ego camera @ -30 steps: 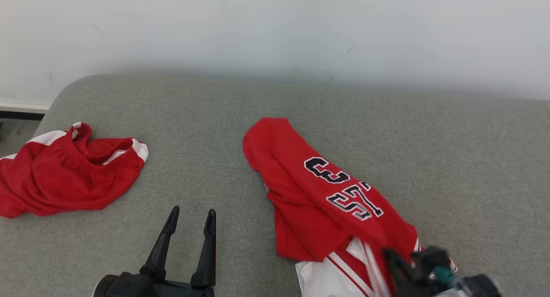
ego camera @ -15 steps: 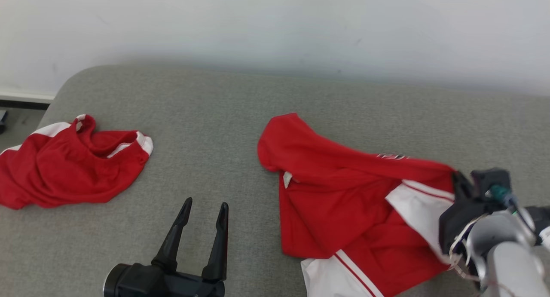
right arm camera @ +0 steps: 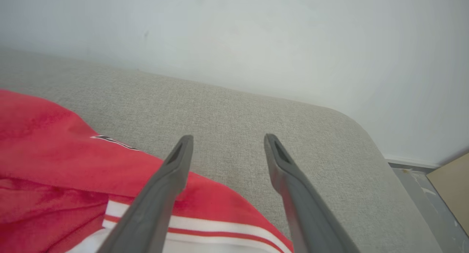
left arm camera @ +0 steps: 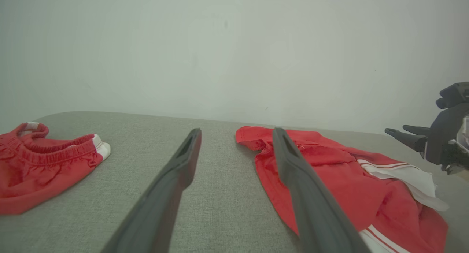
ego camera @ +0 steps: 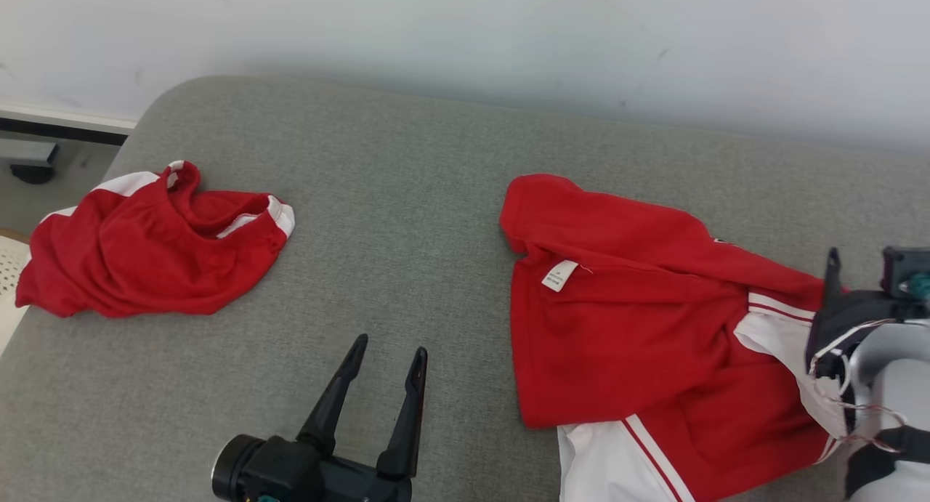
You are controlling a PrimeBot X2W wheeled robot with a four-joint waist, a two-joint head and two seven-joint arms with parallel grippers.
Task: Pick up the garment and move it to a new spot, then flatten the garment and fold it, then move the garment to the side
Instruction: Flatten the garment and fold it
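A red jersey (ego camera: 639,328) with white striped panels lies spread on the right half of the grey cushion (ego camera: 407,197), inside out, with a small white label showing. It also appears in the left wrist view (left arm camera: 329,172) and the right wrist view (right arm camera: 55,154). My right gripper (ego camera: 864,269) hovers open over the jersey's right edge, its fingers (right arm camera: 176,161) empty above the striped hem. My left gripper (ego camera: 391,346) stands open and empty over bare cushion to the jersey's left, apart from it. The left wrist view shows the right gripper (left arm camera: 397,129) at the far right.
A second red garment (ego camera: 152,248) with white trim lies bunched at the cushion's left end (left arm camera: 36,161). A white wall (ego camera: 465,37) runs behind the cushion. Floor shows past the left edge (ego camera: 43,160) and past the rounded right corner (right arm camera: 421,172).
The right gripper swung the jersey's lower edge up and to the right, flipping it over, then opened and let go. The head camera has shifted. The left gripper stays open.
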